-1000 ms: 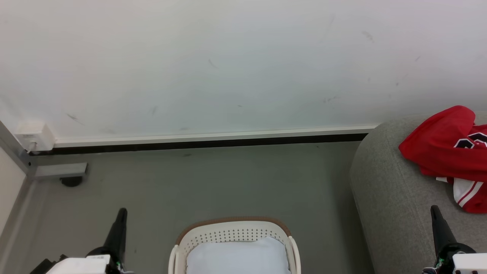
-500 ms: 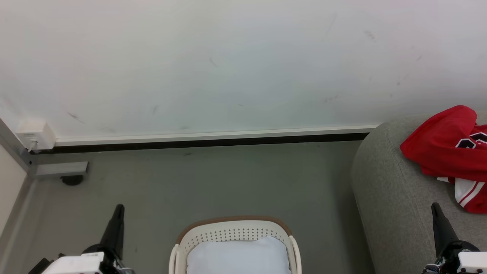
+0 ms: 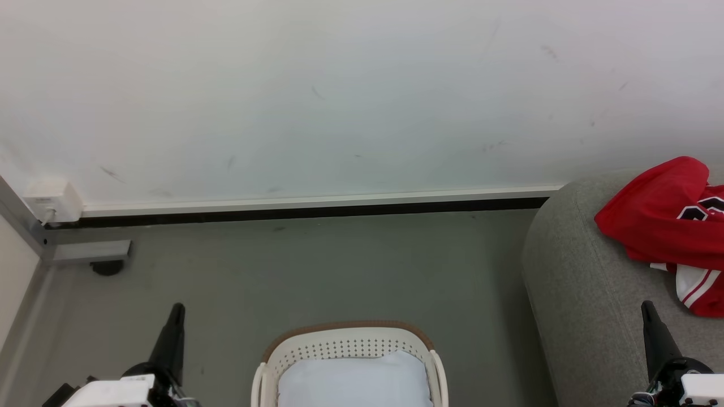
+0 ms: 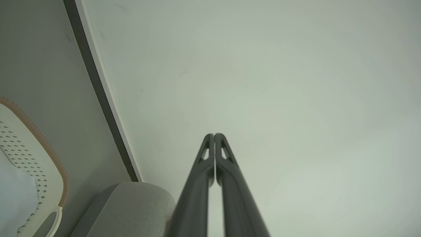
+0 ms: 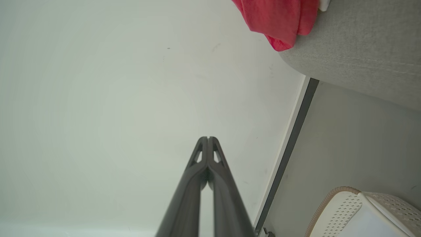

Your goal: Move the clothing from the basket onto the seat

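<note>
since the wall and grey floor take up most of the head view, the work sits low and to the sides. the seat bulks at the right, backed against the wall, its rounded padded top a broad soft landing for cloth. the basket stands on the floor between the arms, near the seat's corner, probably so either arm can reach it. what it holds in view is a pale blue-white fabric. the clothing lies heaped on the seat top, white striped trim at its lower edge, and in the right wrist view one fold hangs off the seat's edge toward the wall. by that, the moving looks done or nearly so, though the basket's near part is cut off. the left gripper and right gripper hang at rest either side, each with fingers pressed together on nothing. black white-edged numerals on the clothing are cut by the frame edge and can't be read; no brand or label is legible
</note>
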